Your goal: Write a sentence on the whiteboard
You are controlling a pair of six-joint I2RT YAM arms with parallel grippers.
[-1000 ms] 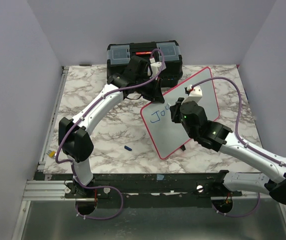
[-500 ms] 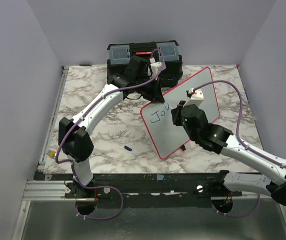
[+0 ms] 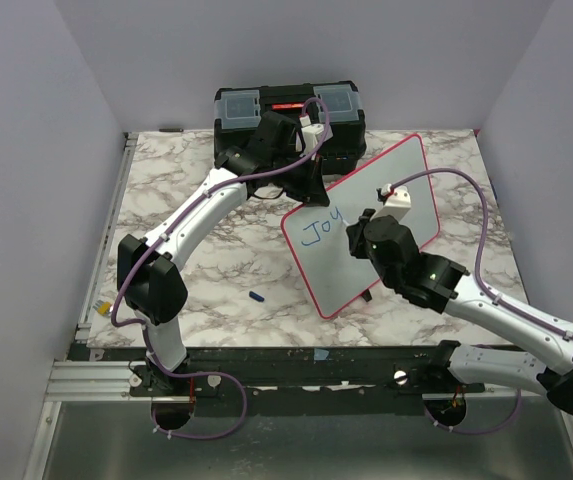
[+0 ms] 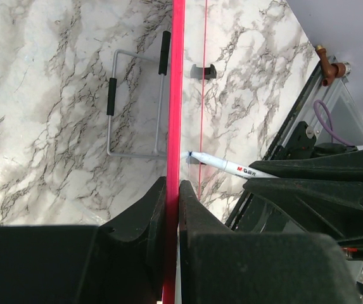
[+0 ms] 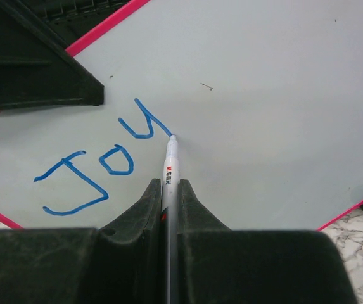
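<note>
The whiteboard (image 3: 406,190), white with a pink rim, stands tilted on the marble table right of centre. Blue letters "JOY" (image 5: 99,161) are written on its left part. My left gripper (image 4: 171,190) is shut on the whiteboard's pink top edge (image 4: 177,95) and holds the board up. My right gripper (image 5: 170,190) is shut on a white marker (image 5: 170,168). The marker's tip touches the board at the bottom of the Y's tail. In the left wrist view the marker (image 4: 232,167) meets the board from the right.
A black toolbox (image 3: 289,108) stands at the back, behind the left gripper. A small blue cap (image 3: 257,296) lies on the marble table (image 3: 196,270) left of the board. The board's wire stand (image 4: 133,104) shows behind it.
The right gripper has drawn the marker down and right, completing the letter Y after "JO". The left arm and the board have stayed still.
</note>
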